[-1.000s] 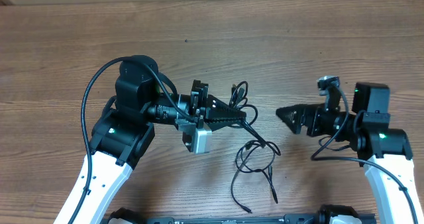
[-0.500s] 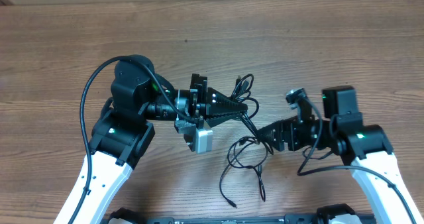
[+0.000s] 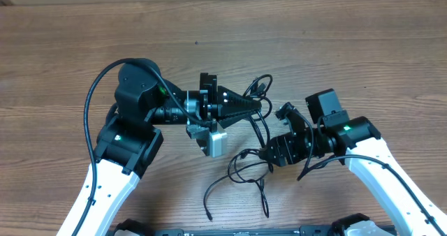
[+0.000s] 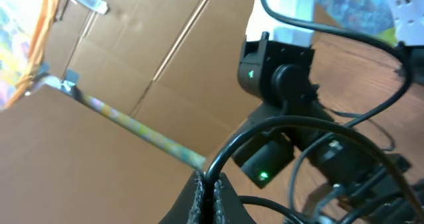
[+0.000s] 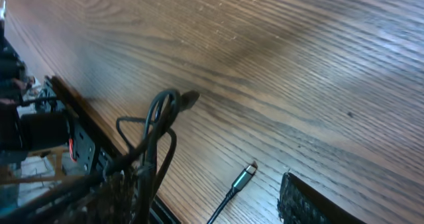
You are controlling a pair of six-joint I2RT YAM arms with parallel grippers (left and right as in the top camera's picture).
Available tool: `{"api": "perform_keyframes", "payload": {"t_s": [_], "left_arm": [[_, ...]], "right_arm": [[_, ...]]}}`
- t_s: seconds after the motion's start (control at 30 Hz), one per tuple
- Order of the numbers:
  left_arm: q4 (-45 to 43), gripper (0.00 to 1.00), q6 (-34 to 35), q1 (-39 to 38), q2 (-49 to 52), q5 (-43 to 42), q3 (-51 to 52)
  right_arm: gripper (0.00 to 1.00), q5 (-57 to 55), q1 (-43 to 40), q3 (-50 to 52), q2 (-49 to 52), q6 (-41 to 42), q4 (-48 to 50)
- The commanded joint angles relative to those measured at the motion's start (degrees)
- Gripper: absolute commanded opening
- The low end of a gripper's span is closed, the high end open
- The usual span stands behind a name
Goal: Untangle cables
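Observation:
The cables are thin black cords looped together at the table's middle, with loose ends trailing toward the front edge. My left gripper is shut on one cord, which arcs up out of the pinched fingertips. A small loop hangs just beyond that gripper. My right gripper sits low in the tangle with its jaws open. A bundle of cords rests against its left finger. A silvery-grey plug lies on the wood between the jaws, apart from the right finger.
The wooden table stretches far behind both arms. A black rail runs along the front edge, close to the cords' loose ends. Brown cardboard fills the left wrist view behind the right arm.
My right arm has swung left and down into the tangle, its jaws narrowing somewhat. The cords' loose ends have slid left. My left gripper has kept its hold and shifted slightly back from the front edge.

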State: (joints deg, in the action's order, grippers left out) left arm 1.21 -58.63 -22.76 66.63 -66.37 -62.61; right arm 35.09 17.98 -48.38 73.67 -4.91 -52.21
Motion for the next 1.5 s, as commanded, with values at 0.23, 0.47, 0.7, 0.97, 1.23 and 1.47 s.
{"api": "perform_keyframes", "payload": {"t_s": [0.23, 0.47, 0.7, 0.97, 1.23, 1.47], "left_arm": [[-6.6, 0.04, 5.1, 0.3, -1.1, 1.4, -0.9], [-6.4, 0.04, 7.7, 0.3, -1.1, 1.4, -0.9], [-2.8, 0.05, 8.9, 0.3, -1.1, 1.4, -0.9], [6.4, 1.0, 12.3, 0.3, -1.1, 1.3, -0.9], [8.0, 1.0, 21.7, 0.3, -1.1, 1.5, -0.9], [15.0, 1.0, 22.9, 0.3, -1.0, 5.7, -0.9]], "right_arm": [[0.44, -0.6, 0.7, -0.1, 0.0, -3.3, 1.7], [0.04, -1.0, 0.7, 0.0, 0.0, -2.4, 5.2], [0.04, -2.9, -2.2, -0.4, 0.0, 3.1, 8.0], [0.04, 3.1, -8.9, -2.1, 0.0, 5.1, 13.4], [0.04, 3.6, -11.9, -2.3, 0.0, 5.2, 14.1], [0.04, 9.2, -12.9, -2.3, -0.7, 5.1, 18.6]]}}
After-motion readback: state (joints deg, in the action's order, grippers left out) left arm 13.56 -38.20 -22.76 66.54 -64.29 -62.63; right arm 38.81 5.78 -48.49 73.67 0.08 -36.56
